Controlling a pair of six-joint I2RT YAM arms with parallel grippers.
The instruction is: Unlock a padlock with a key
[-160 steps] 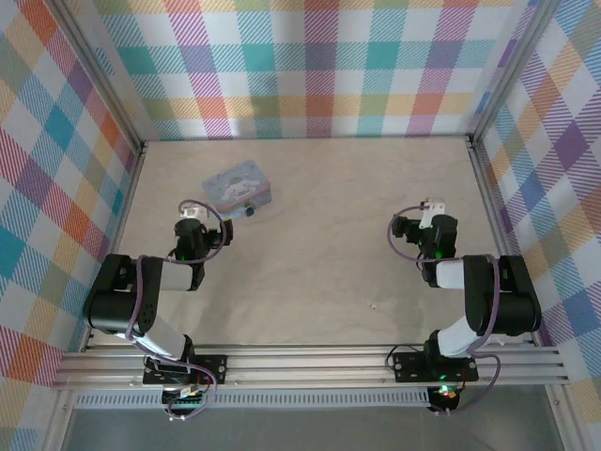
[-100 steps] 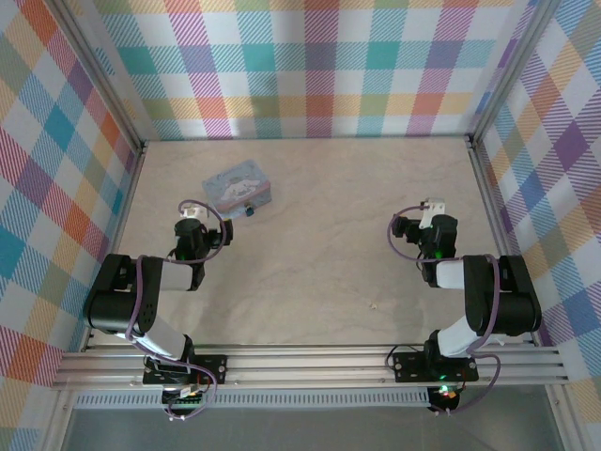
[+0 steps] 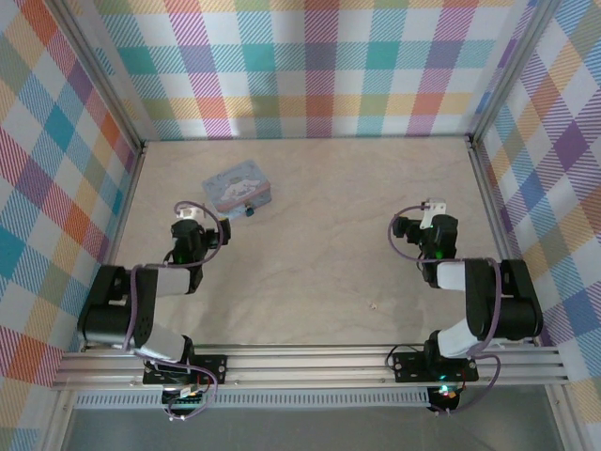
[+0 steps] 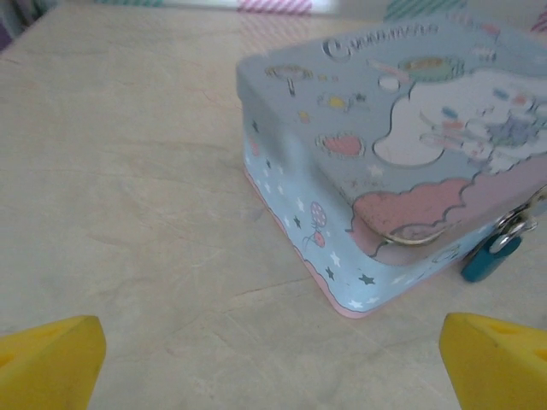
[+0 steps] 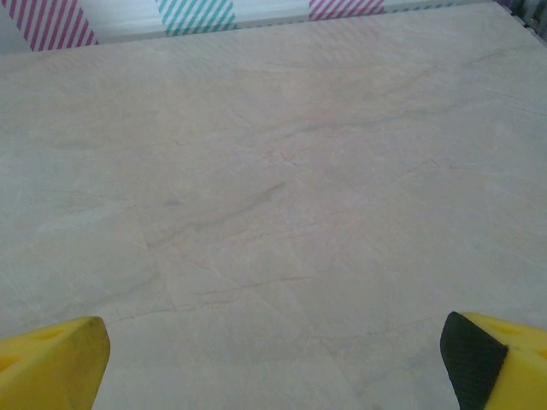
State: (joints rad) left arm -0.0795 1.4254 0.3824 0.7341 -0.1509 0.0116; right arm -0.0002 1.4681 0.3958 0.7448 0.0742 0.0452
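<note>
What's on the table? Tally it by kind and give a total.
Tin box: 1
Padlock: 1
Small pale speck, too small to identify: 1
Total: 3

Embossed in cursive along the far edge of the tin (image 4: 402, 128) lid, seen from the left wrist: one word starting "Cinnamo", its last letters too blurred to make out. Too small to read from the top view, on the far left of the table.
</note>
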